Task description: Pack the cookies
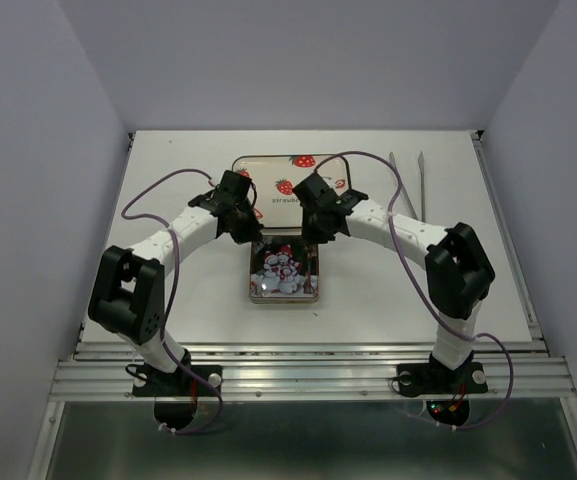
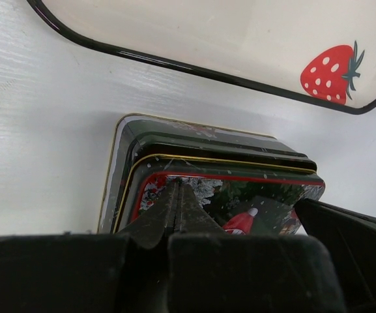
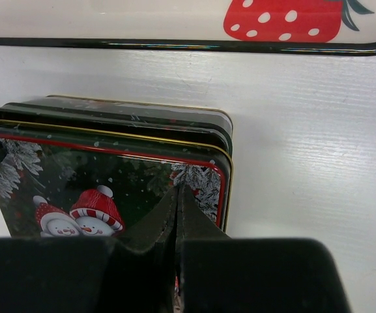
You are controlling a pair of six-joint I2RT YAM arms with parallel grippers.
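Observation:
No cookies show in any view. A dark green tin (image 1: 284, 270) with a snowman lid lies on the table in front of the tray, its lid on. My left gripper (image 1: 252, 240) is shut, with its tips down on the lid's far left corner (image 2: 178, 186). My right gripper (image 1: 318, 240) is shut, with its tips on the lid's far right corner (image 3: 176, 190). The tin also shows in the left wrist view (image 2: 240, 195) and in the right wrist view (image 3: 109, 176). Neither gripper holds anything.
A white tray (image 1: 273, 166) with a dark rim and printed strawberries lies just behind the tin; it also shows in the left wrist view (image 2: 207, 32) and right wrist view (image 3: 109, 19). Metal tongs (image 1: 408, 185) lie at the back right. The table's front edge is a metal rail.

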